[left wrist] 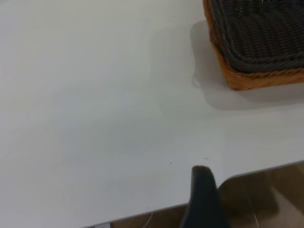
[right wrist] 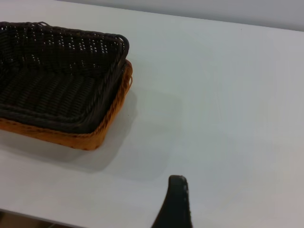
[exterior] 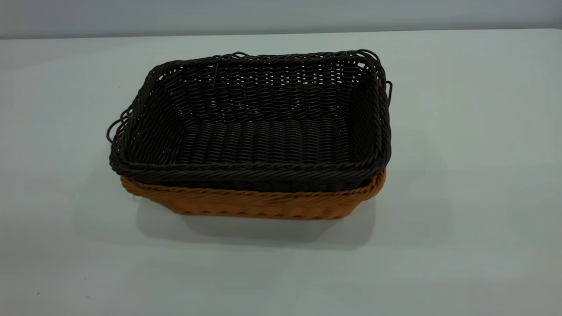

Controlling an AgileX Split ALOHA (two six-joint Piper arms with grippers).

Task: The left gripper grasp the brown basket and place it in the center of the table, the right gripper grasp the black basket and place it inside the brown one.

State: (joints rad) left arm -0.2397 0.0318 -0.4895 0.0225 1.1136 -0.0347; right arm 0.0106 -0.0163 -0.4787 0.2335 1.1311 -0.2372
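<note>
The black basket (exterior: 259,131) sits nested inside the brown basket (exterior: 263,204) near the middle of the table (exterior: 461,197); only the brown one's lower wall and rim show beneath it. Neither gripper appears in the exterior view. In the left wrist view, one dark finger (left wrist: 203,199) of the left gripper hangs over the table's edge, well away from the brown basket (left wrist: 259,78) and black basket (left wrist: 266,33). In the right wrist view, one dark finger (right wrist: 176,204) of the right gripper hovers above bare table, apart from the brown basket (right wrist: 102,130) and black basket (right wrist: 52,85). Both grippers hold nothing.
The table's edge (left wrist: 256,171) runs close to the left gripper, with brown floor (left wrist: 270,199) beyond it. A grey wall (exterior: 281,15) rises behind the table's far edge. Bare tabletop surrounds the stacked baskets on every side.
</note>
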